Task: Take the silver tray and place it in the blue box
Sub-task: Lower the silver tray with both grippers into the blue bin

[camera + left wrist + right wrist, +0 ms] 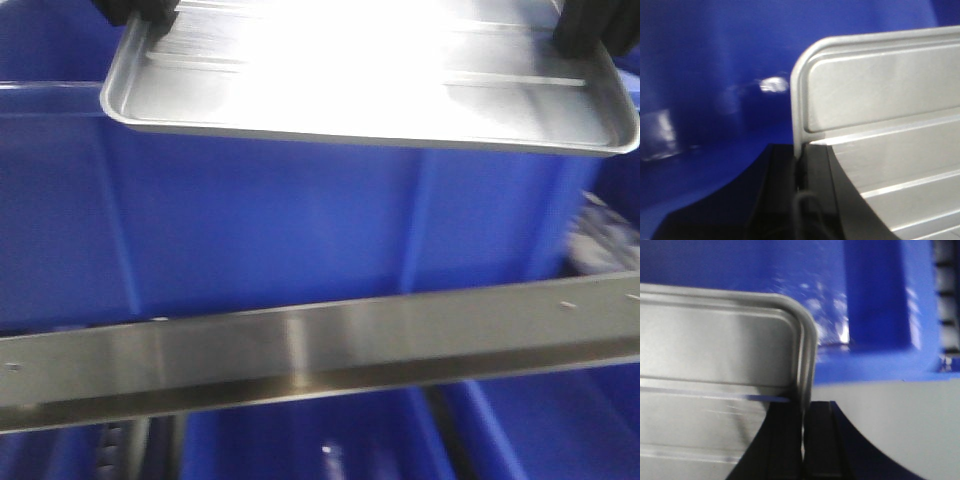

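Observation:
The silver tray [370, 90], shiny with long ridges on its floor, is held in the air above the blue box [300, 230], tilted toward the camera. My left gripper [140, 15] is shut on the tray's left rim [796, 125]; its jaws pinch the rim in the left wrist view [801, 170]. My right gripper [595, 30] is shut on the tray's right rim [807, 355], with its black fingers [787, 440] either side of the edge. The blue box fills the background of the left wrist view and the upper part of the right one.
A brushed metal rail [320, 350] crosses the front view below the box. More blue bins [300, 445] sit under the rail. A grey surface [890, 415] lies to the right in the right wrist view. Dark objects [610, 235] show at the right edge.

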`<act>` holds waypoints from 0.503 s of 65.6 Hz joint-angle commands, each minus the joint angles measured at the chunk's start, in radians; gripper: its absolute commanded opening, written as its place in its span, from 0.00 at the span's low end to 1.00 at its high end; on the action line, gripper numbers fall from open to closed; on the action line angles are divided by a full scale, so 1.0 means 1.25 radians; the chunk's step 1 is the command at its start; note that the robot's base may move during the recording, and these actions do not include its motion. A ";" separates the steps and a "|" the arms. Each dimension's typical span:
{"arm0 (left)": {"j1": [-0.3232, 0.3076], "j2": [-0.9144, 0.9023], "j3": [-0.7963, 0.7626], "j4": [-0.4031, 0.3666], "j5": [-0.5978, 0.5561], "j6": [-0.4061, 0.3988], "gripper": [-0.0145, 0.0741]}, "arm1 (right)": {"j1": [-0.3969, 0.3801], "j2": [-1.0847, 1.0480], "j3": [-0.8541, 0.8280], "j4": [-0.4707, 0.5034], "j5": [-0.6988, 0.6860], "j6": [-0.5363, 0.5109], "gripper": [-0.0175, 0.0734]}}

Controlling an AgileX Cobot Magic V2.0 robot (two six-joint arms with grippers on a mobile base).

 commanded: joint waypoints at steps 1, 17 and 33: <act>-0.003 -0.026 -0.026 0.006 -0.021 0.013 0.05 | 0.000 -0.024 -0.031 -0.021 -0.041 -0.010 0.25; -0.003 -0.026 -0.026 0.006 -0.021 0.013 0.05 | 0.000 -0.024 -0.031 -0.021 -0.041 -0.010 0.25; -0.003 -0.026 -0.026 0.006 -0.021 0.013 0.05 | 0.000 -0.024 -0.031 -0.021 -0.041 -0.010 0.25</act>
